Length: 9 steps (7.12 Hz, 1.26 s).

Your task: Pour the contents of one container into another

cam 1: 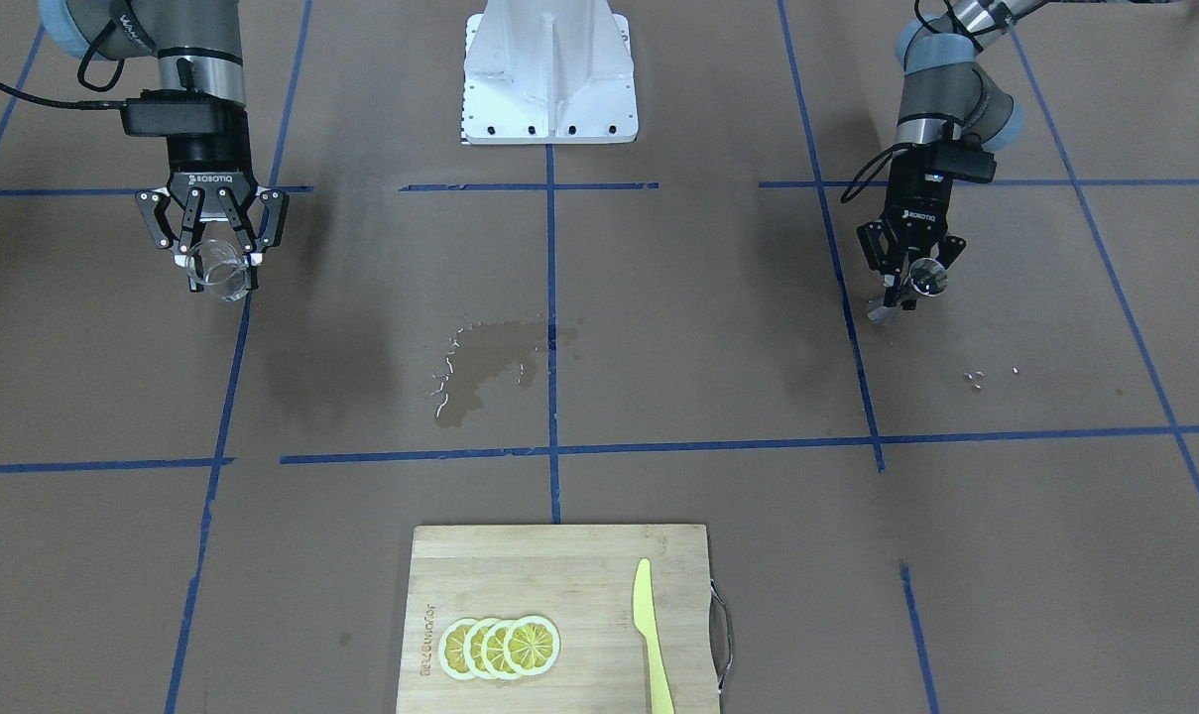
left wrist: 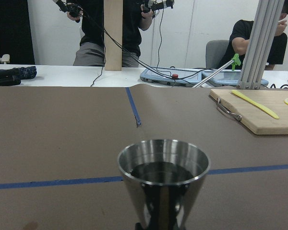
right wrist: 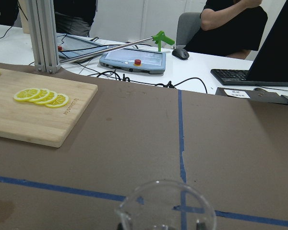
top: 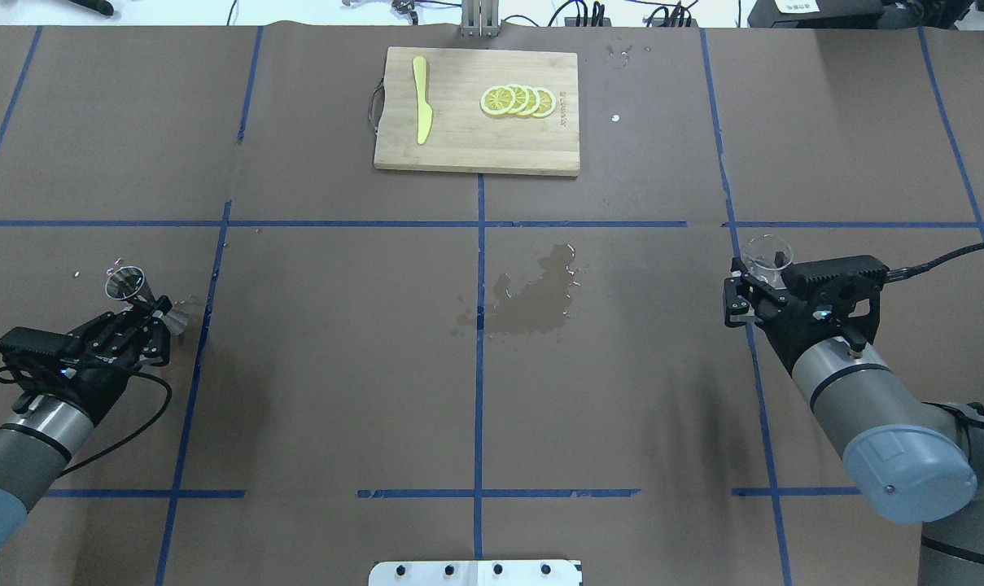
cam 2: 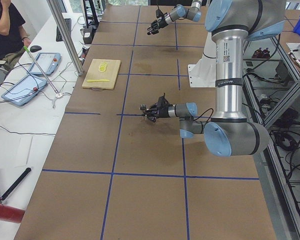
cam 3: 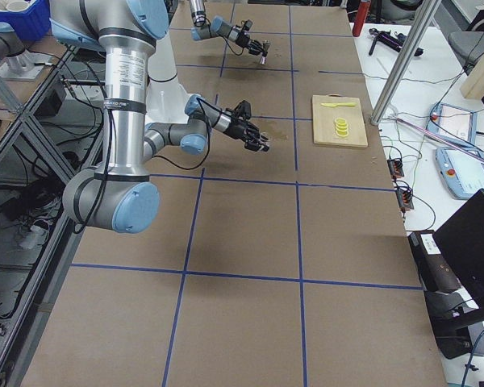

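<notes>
The metal jigger [top: 125,283] is at the table's left side, with my left gripper [top: 156,312] shut on its narrow waist. In the left wrist view the jigger [left wrist: 163,177] stands upright with dark liquid inside its upper cone. The front view shows the jigger [cam 1: 918,282] in the same gripper [cam 1: 904,290]. Far off at the table's right side, my right gripper [top: 758,278] is shut on the clear glass cup [top: 767,254]. The cup [cam 1: 218,270] sits between the fingers of this gripper [cam 1: 220,260]. Only the cup's rim and pouring lip [right wrist: 165,207] show in the right wrist view.
A wet puddle [top: 534,295] spreads over the brown paper at the table's middle. At the far edge lies a wooden cutting board [top: 459,146] with lemon slices [top: 518,100] and a yellow knife [top: 422,110]. A few drops [cam 1: 976,377] lie near the jigger. People sit beyond the table.
</notes>
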Available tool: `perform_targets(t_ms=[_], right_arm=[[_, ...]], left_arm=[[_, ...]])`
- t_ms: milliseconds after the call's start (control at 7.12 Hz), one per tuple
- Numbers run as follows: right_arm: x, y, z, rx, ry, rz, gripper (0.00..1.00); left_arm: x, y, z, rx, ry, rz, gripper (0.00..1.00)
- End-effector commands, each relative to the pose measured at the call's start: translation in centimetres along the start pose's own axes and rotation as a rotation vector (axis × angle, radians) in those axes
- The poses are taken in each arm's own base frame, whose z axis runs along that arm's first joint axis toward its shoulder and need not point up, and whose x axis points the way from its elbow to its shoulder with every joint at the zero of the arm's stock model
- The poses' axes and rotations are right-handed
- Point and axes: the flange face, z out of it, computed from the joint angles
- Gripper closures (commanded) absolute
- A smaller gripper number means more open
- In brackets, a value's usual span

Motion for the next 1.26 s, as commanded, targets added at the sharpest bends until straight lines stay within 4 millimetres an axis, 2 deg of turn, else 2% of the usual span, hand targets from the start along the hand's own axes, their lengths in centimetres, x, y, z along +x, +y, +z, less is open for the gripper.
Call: perform_targets(t_ms=[0,421,1124], right_arm=[[-0.1,-0.04,-0.03,0.001,-0.002,0.001,1.0],[-0.19,-0.13,-0.08,0.002,-0.004,0.003,1.0],[-0.34,-0.27,-0.14,0.003,-0.007,0.007,1.0]], left_arm=[[0.8,0.61,-0.35,-0.012,0.015,-0.001,1.0],[1.45,1.41,-0.87,-0.01,0.02,0.003,1.0],[1.08,1.23,-0.9,0.014,0.003,0.024,1.0]])
